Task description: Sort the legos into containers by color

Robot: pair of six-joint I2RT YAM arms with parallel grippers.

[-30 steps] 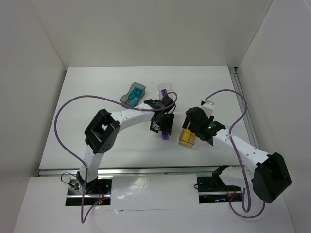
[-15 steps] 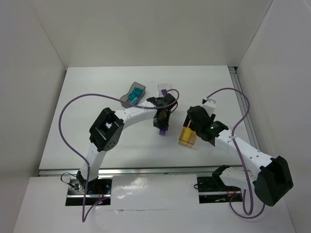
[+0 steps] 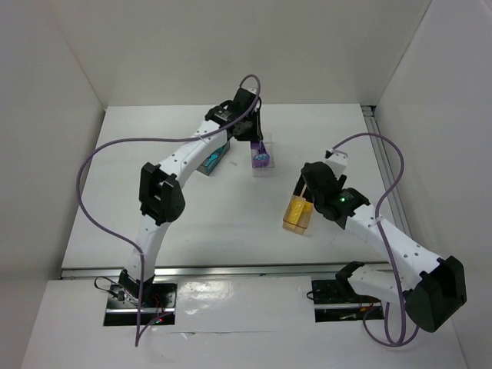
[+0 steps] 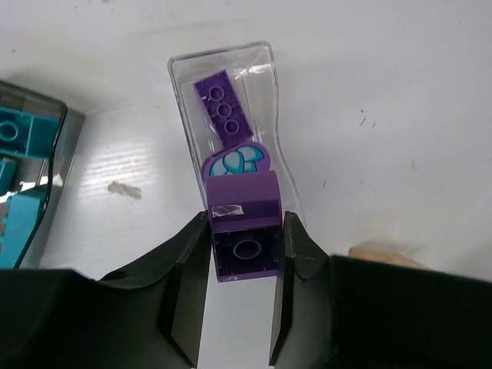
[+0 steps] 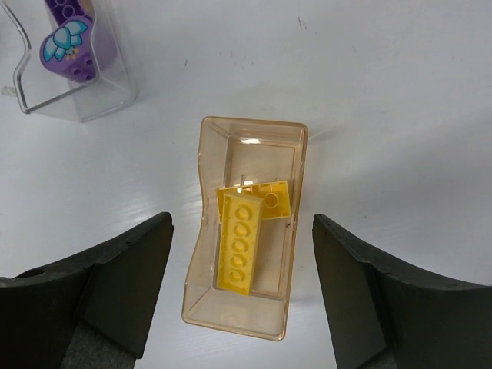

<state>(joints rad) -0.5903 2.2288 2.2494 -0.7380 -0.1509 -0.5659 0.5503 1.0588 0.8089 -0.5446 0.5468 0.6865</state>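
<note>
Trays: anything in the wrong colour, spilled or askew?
Nothing stands out. The clear tray holds only purple pieces, the tan tray yellow bricks, the grey tray, partly hidden, teal bricks. The left claw grips a purple brick above the clear tray.

No text, label, brand, number or sign can be read in any view. A small pale patch [image 4: 225, 209] on the purple brick [image 4: 244, 250], centre of the left-wrist view, shows no legible characters.
</note>
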